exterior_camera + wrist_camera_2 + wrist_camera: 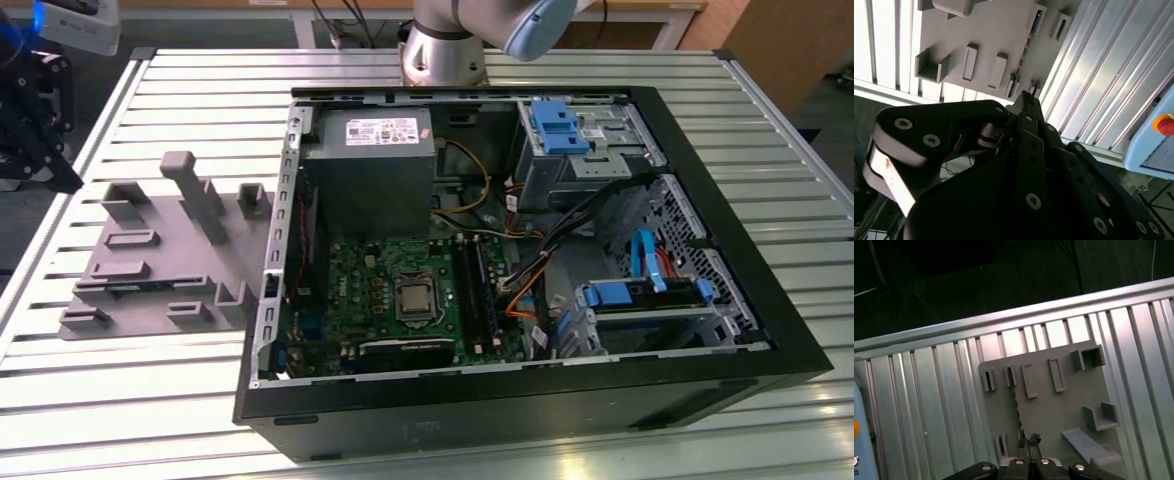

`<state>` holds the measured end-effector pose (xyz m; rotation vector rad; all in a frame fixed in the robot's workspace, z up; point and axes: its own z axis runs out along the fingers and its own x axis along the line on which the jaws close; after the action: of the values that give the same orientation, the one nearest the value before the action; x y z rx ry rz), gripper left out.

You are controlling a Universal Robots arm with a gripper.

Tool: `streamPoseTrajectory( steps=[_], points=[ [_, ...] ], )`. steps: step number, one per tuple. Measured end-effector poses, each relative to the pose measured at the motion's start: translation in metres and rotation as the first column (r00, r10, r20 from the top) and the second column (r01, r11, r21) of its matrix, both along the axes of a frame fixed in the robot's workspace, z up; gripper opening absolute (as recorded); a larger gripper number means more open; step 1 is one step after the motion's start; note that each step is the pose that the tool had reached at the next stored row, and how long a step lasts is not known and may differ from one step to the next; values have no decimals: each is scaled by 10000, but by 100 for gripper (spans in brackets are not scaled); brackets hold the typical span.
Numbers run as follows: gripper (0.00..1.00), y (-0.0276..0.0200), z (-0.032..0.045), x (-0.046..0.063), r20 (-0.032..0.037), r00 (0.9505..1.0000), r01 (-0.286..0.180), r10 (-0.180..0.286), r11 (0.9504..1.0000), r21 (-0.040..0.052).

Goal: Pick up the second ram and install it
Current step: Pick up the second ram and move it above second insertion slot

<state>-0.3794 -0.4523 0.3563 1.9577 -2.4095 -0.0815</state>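
Gripper [1029, 441] with jaws closed on nothing as I read them, one second ram [1016, 407] standing on edge beneath the jaw tips, untouched, in one grey fixture plate [1054, 412], one counter [929, 405], one open computer case [534, 400].

Open computer case [534, 400] lies on slatted metal table [120, 410], motherboard [354, 285] and grey power supply [367, 175] exposed inside. Grey slotted fixture plate [167, 262] lies just beside it, on the exterior view's left.
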Motion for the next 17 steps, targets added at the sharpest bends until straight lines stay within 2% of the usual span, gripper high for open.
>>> streamPoseTrajectory(
  steps=[4, 10, 17],
  points=[
    [11, -3, -6, 0, 17, 9987, -507, 507, 9987, 0],
    [11, -6, -13, 0, 50, 9926, -1216, 1216, 9926, -2],
    [11, -6, -14, 0, 54, 9915, -1299, 1299, 9915, -3]
  ],
)
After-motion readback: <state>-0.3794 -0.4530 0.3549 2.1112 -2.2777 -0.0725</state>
